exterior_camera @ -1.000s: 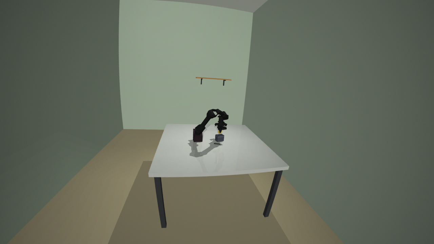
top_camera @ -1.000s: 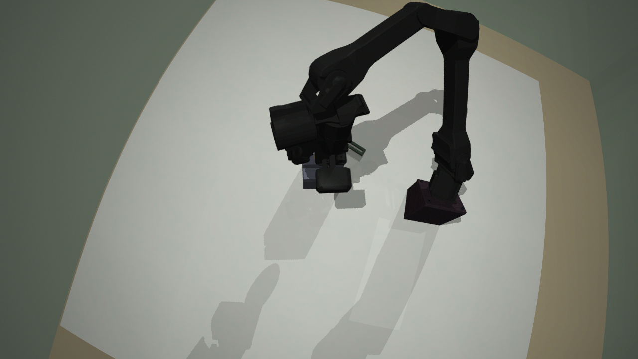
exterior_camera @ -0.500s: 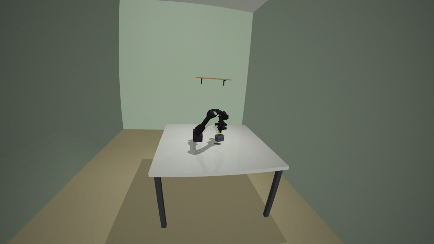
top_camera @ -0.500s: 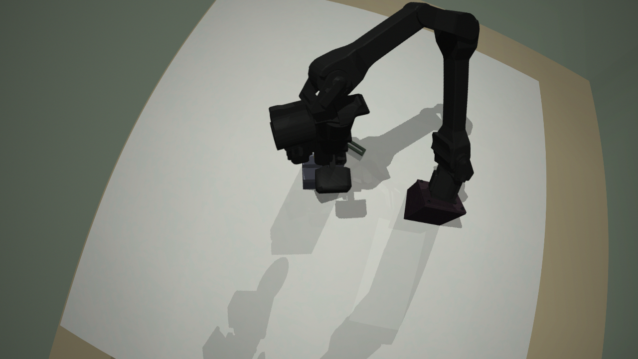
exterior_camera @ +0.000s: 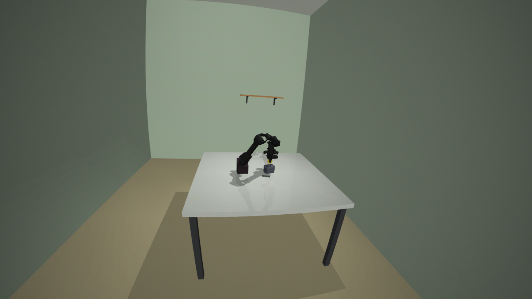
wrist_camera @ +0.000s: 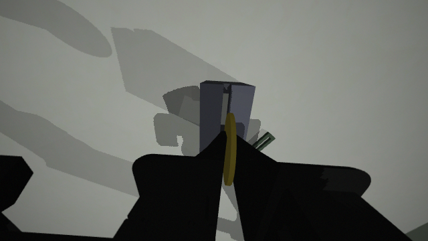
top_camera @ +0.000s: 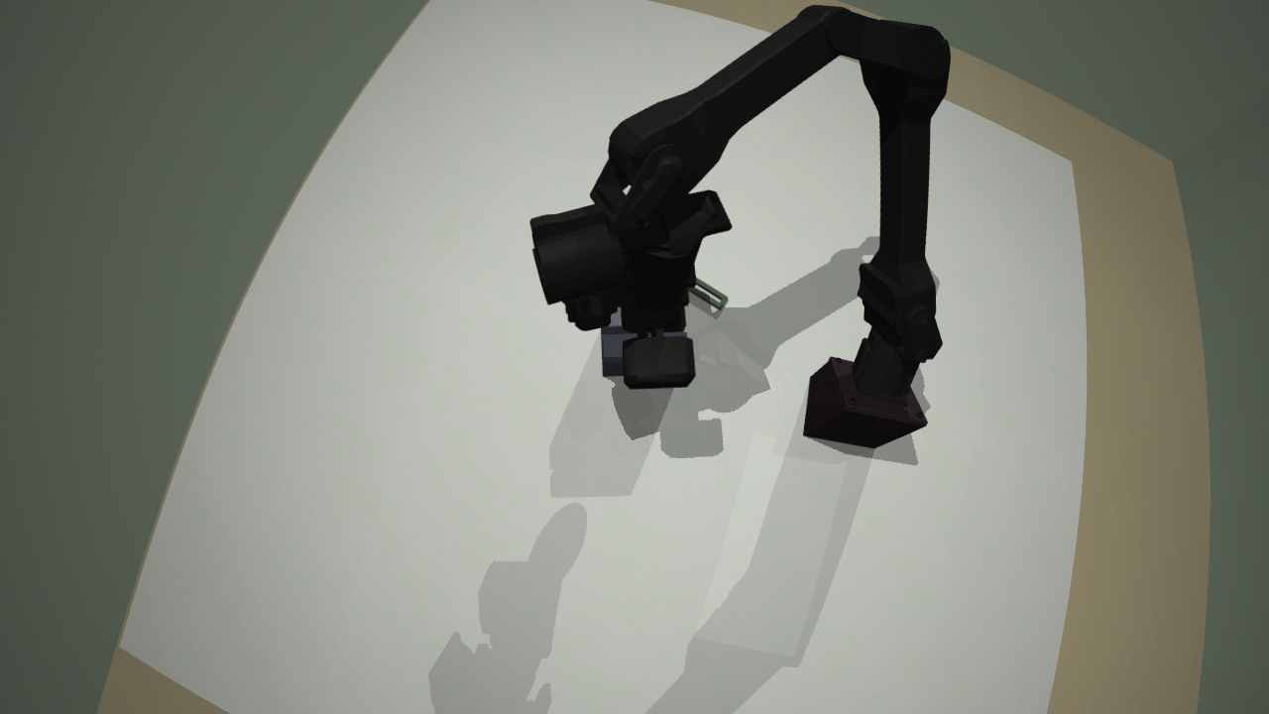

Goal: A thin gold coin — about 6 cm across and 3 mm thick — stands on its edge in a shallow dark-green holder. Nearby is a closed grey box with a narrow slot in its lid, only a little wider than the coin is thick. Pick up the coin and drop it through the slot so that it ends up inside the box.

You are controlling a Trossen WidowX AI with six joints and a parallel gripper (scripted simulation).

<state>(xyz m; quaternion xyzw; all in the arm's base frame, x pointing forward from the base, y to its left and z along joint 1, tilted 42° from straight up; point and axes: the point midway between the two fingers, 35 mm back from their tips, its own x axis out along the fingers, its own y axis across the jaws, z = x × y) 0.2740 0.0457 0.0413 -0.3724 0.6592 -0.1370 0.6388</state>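
My gripper [wrist_camera: 226, 135] [exterior_camera: 269, 160] is shut on the gold coin [wrist_camera: 230, 157] [exterior_camera: 268, 162], which stands on edge between the fingertips. In the top view the arm hides the coin. The grey box [wrist_camera: 210, 114] [exterior_camera: 269, 169] [top_camera: 612, 350] stands below; in the exterior view the coin is just above its lid, with a small gap. In the wrist view the slot [wrist_camera: 225, 107] runs nearly in line with the coin, whose far end overlaps the slot's nearer part. The fingers hide the box's near end. The dark-green holder [wrist_camera: 271, 137] [exterior_camera: 266, 175] [top_camera: 723, 303] is empty where visible and partly hidden.
The arm's dark base [top_camera: 856, 416] [exterior_camera: 242, 169] stands on the white table [top_camera: 355, 399] [exterior_camera: 297, 193], to one side of the box. The holder lies close to the box. Arm shadows fall across the table and part of the lid. A wall shelf [exterior_camera: 261, 96] is far behind.
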